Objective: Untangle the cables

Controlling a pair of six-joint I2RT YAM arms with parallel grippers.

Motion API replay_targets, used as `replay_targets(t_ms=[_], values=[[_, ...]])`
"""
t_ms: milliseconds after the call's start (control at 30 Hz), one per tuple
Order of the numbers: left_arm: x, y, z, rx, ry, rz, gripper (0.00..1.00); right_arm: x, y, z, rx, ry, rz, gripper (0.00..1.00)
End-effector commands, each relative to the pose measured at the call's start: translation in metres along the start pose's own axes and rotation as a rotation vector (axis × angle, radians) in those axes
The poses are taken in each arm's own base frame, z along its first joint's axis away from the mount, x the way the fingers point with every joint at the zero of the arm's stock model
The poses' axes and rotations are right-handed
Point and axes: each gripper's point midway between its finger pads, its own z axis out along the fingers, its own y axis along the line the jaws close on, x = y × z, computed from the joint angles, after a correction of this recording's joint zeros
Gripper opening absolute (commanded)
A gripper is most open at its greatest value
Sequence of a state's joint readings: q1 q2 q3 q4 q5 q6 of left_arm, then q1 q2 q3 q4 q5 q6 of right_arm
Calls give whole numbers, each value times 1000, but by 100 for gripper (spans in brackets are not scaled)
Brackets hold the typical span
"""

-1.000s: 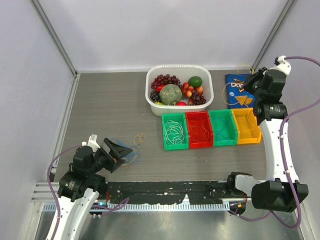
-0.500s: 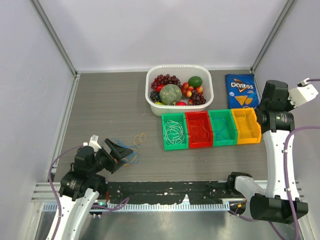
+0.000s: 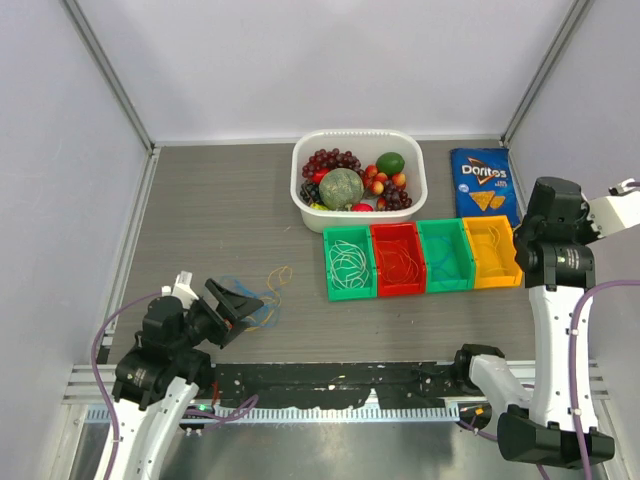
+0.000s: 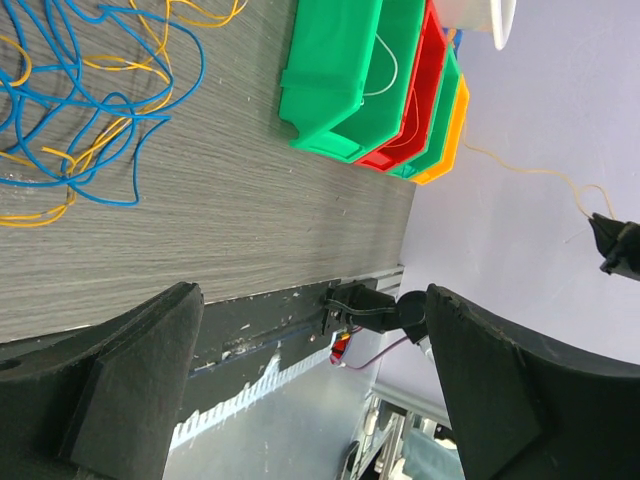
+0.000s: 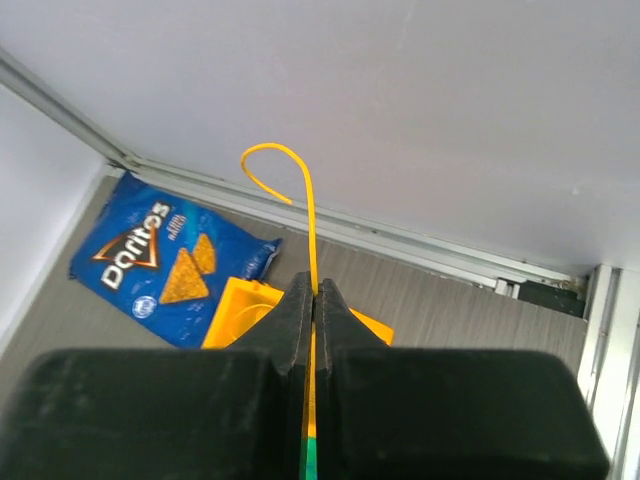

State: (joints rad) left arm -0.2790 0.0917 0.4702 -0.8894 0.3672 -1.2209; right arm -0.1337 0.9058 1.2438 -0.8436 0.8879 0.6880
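Note:
Loose blue cables (image 4: 95, 95) and thin orange-yellow cables (image 4: 100, 140) lie tangled on the grey table, seen in the top view as a small heap of cables (image 3: 262, 300). My left gripper (image 3: 232, 303) hovers just left of that heap, jaws wide open and empty; its fingers (image 4: 130, 370) frame the table's front edge. My right gripper (image 5: 314, 288) is shut on a yellow cable (image 5: 310, 215) whose free end curls upward, held above the yellow bin (image 5: 235, 312). From the left wrist view the yellow cable (image 4: 520, 170) runs up from the bins to the right gripper (image 4: 608, 243).
Four bins stand in a row: green (image 3: 349, 262) with white cables, red (image 3: 398, 257) with orange ones, teal (image 3: 445, 254), yellow (image 3: 491, 250). Behind them are a white fruit basket (image 3: 360, 140) and a Doritos bag (image 3: 482, 182). Grey walls enclose the table.
The right arm has swung from over the Doritos bag out to the right and turned its wrist, carrying the yellow cable over the yellow bin. The left arm has barely shifted.

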Motion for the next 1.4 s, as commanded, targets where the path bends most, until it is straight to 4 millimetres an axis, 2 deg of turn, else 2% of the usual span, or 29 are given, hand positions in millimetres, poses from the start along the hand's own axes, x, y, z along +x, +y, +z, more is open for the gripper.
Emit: replay_targets(t_ms=[0, 100, 133, 233, 367, 400, 500, 567, 633, 733, 800, 967, 1133, 1267, 1333, 1367], values=[[-2, -12, -6, 40, -15, 20, 97, 19, 1, 21, 80, -24, 17, 1], [-4, -15, -6, 40, -17, 19, 97, 44, 12, 38, 79, -2, -9, 1], [-6, -15, -6, 34, -26, 22, 97, 46, 20, 45, 63, -9, -14, 1], [-9, -10, -5, -5, -39, 25, 97, 68, 21, 62, 110, 2, -78, 1], [-14, -9, 4, -15, -42, 12, 97, 112, 37, 81, 112, 115, -137, 1], [-14, -10, 6, -13, -38, 9, 97, 132, 47, 85, 75, 171, -148, 1], [-15, -10, 14, -17, -21, 2, 97, 178, 76, 78, -54, 291, -214, 1], [-15, -8, 17, -29, -16, 4, 97, 214, 83, 78, -82, 394, -236, 0], [-15, -8, 17, -30, -14, 7, 97, 235, 81, 78, -77, 451, -234, 1], [-15, -7, 15, -28, -24, 13, 97, 252, 68, 78, -35, 485, -227, 1], [-15, -4, 13, -31, -33, 15, 97, 258, 63, 79, -14, 491, -221, 1], [-12, 2, 12, -31, -30, 8, 97, 257, 28, 76, 92, 463, -192, 1], [-12, 3, 15, -23, -30, 11, 97, 242, 17, 71, 74, 407, -188, 1], [-9, 4, 22, -11, -2, 8, 97, 246, 15, 70, 55, 425, -218, 3], [-8, 4, 22, -8, 5, 11, 97, 242, 17, 75, 43, 404, -245, 9], [-8, 5, 22, -10, 4, 15, 97, 235, 24, 77, 29, 389, -239, 24]])
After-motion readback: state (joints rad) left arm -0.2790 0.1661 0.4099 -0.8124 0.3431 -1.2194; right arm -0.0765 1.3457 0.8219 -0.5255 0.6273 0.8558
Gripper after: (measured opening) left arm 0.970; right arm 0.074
